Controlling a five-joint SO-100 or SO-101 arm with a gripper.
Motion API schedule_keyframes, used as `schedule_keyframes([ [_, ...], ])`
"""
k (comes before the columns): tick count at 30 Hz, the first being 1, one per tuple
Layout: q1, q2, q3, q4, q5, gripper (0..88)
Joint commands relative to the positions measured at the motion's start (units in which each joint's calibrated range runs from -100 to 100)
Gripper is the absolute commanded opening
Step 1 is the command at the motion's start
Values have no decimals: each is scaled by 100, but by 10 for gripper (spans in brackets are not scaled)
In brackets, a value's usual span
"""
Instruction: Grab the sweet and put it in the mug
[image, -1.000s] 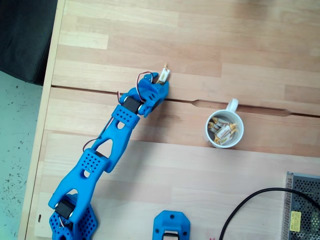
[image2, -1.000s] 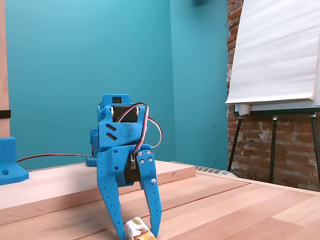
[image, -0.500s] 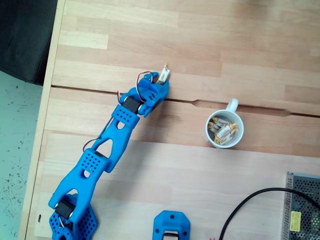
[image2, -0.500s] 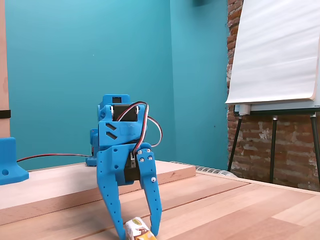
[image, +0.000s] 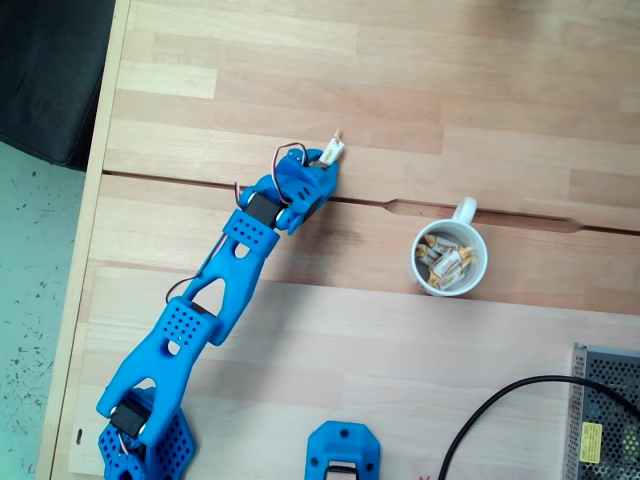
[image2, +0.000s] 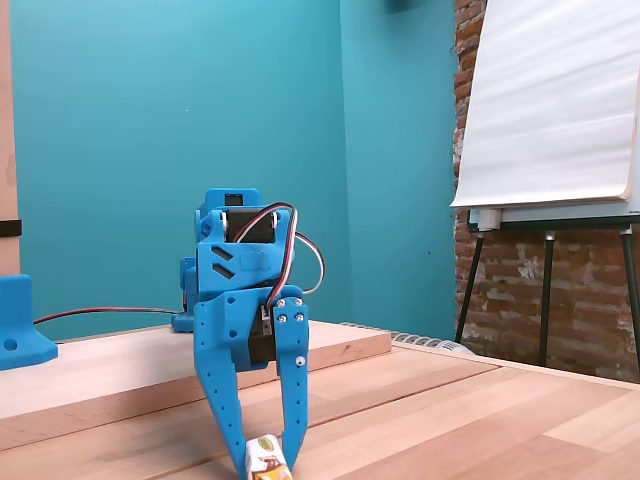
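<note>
Looking down from the fixed view above, the blue 3D-printed arm (image: 215, 300) reaches diagonally across a light wooden table (image: 400, 80) made of jointed planks with a visible grain and a dark seam running across it. The plastic is matte, with a perforated dot pattern on a couple of the links and red, black and white servo wires looping near the wrist.

The gripper (image: 325, 160) is pinching the sweet (image: 333, 148), which pokes out past the fingertips. It's a tiny thing, white wrapper with a yellow-gold twisted end. In the low fixed view the gripper (image2: 264, 455) points down at a slant, its two long tapered fingers (image2: 292, 400) drawn in close on either side of the sweet (image2: 265, 462), which sits right at table level; I can't tell if it's touching the wood.

The mug (image: 449, 257) is well apart from the gripper, off to the right in the view from above. It's round, glossy white ceramic with a small loop handle at its top right, and there are already several similar wrapped sweets (image: 447, 262) lying inside.

Other stuff: a black cable (image: 500, 405) curving near a perforated metal box (image: 605, 415) at bottom right, plus a teal wall (image2: 200, 120), a brick wall (image2: 560, 300) and a whiteboard on an easel (image2: 550, 100).
</note>
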Motion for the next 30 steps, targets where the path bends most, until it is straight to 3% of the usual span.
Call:
schedule_keyframes([
  [1, -38, -144, -386, -78, -24, 42],
  [18, 42, -1477, -1573, 107, -220, 35],
  [25, 86, -2631, -1573, 1510, -249, 35],
  [30, 587, -3259, -1573, 2293, -220, 37],
])
